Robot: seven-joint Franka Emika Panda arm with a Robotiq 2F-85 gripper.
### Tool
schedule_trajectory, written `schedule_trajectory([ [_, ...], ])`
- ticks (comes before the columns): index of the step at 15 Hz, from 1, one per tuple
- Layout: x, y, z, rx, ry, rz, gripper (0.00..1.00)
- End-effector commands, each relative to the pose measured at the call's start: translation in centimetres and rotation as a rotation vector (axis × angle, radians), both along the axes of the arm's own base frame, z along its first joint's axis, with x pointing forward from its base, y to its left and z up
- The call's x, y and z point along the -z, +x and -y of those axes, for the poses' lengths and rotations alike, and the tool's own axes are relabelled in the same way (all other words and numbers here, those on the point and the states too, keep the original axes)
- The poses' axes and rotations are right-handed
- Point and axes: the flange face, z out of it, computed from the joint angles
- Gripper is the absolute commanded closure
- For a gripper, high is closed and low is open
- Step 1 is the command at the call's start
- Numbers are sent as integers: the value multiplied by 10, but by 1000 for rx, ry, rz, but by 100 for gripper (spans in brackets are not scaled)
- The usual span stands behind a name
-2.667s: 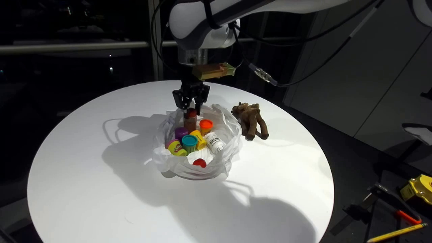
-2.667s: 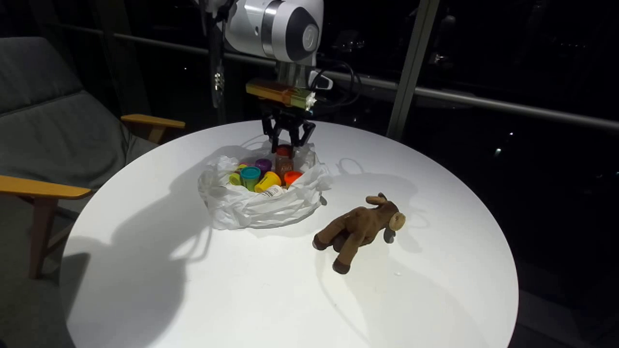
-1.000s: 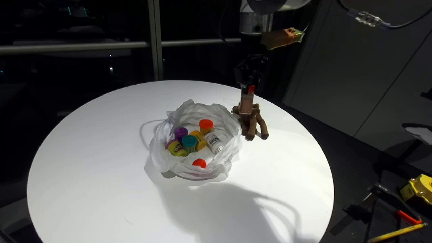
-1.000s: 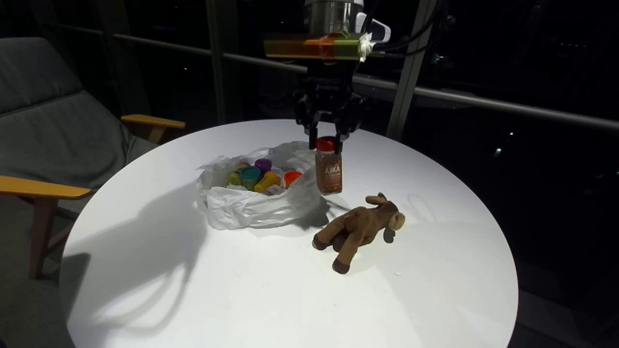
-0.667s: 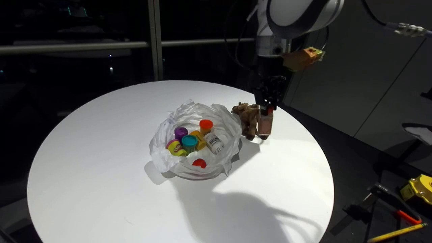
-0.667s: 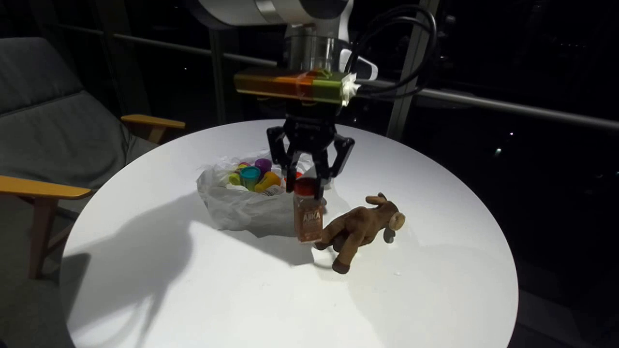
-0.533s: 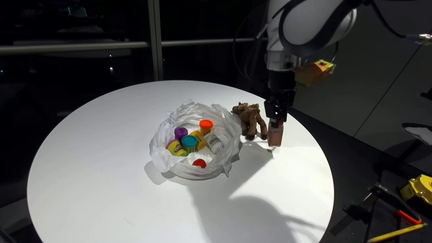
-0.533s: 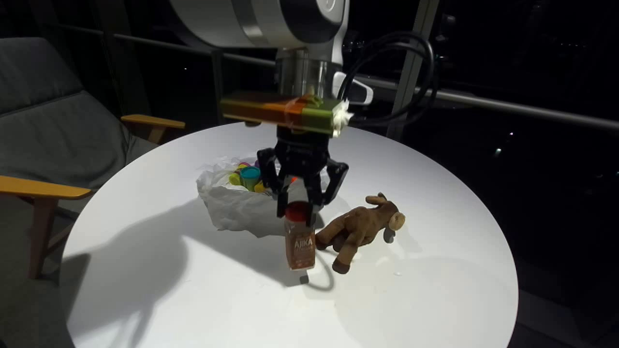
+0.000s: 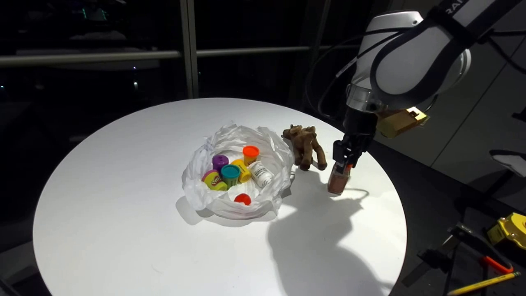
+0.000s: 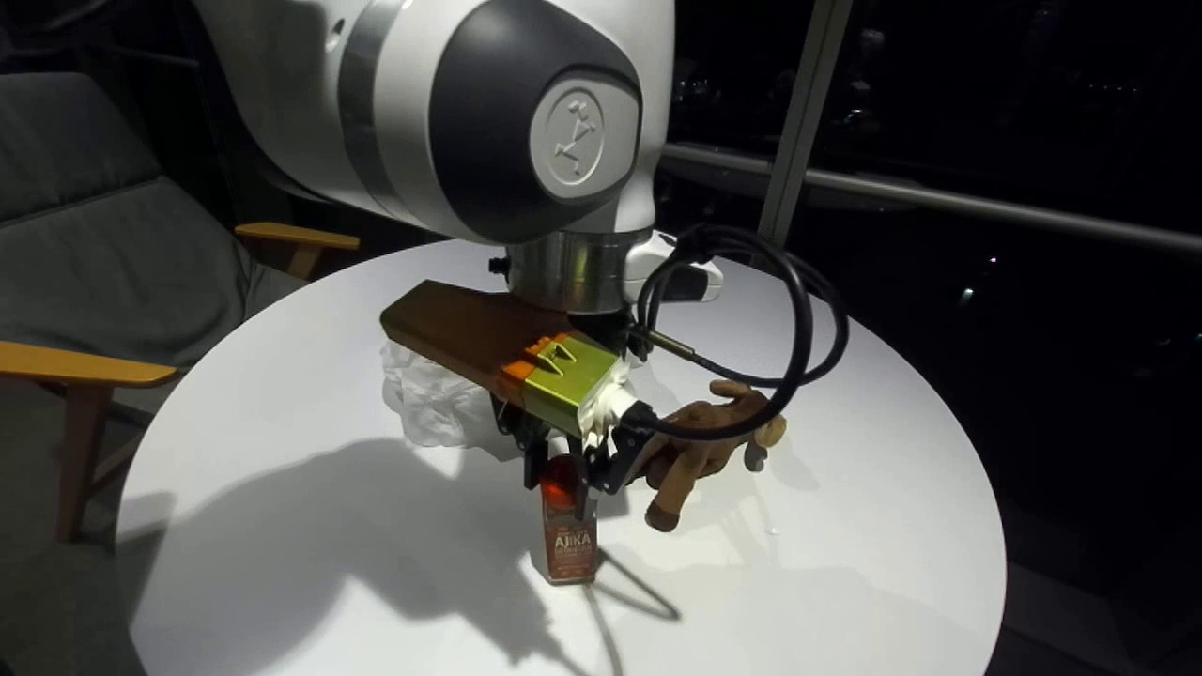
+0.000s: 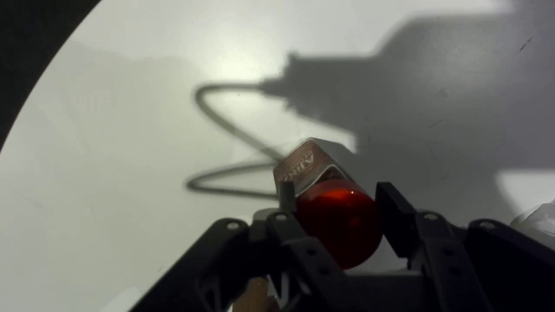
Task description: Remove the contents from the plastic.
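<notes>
A jar with a red cap and an "AJIKA" label (image 10: 571, 552) is held by its cap in my gripper (image 10: 561, 483). In the wrist view, the fingers (image 11: 396, 216) press on both sides of the red cap (image 11: 340, 221). The jar (image 9: 338, 183) leans slightly, its base at or just above the table; I cannot tell if it touches. The white plastic bag (image 9: 234, 211) stands open to the side. It holds a purple tub (image 9: 220, 161), a teal-lidded tub (image 9: 230, 174), a yellow tub (image 9: 242, 170), an orange-lidded tub (image 9: 250, 154), a pink-lidded tub (image 9: 214, 181), a white bottle (image 9: 261, 174) and a red-topped item (image 9: 243, 199).
A brown plush animal (image 9: 304, 148) lies on the round white table (image 9: 115, 185), between the bag and the arm's side. It also shows behind the gripper in an exterior view (image 10: 685, 460). The table's curved edge (image 9: 400, 213) lies right of the jar. A chair (image 10: 103, 235) stands beside the table.
The gripper has closed on the jar in the bag, lifted it out, carried it past the plush animal and lowered it to the table surface. The hand has tilted. Bag and other contents stayed.
</notes>
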Motion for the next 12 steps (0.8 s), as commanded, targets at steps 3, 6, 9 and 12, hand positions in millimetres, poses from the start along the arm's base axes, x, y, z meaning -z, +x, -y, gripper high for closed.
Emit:
schedule_trajectory([
  [3,-35,-10,5,30,-11,113,11],
  [6,-66,2,-2,23,-21,99,0],
  [9,-89,33,-38,-51,-27,84,0],
  [12,-91,74,-90,-97,-14,29,0],
])
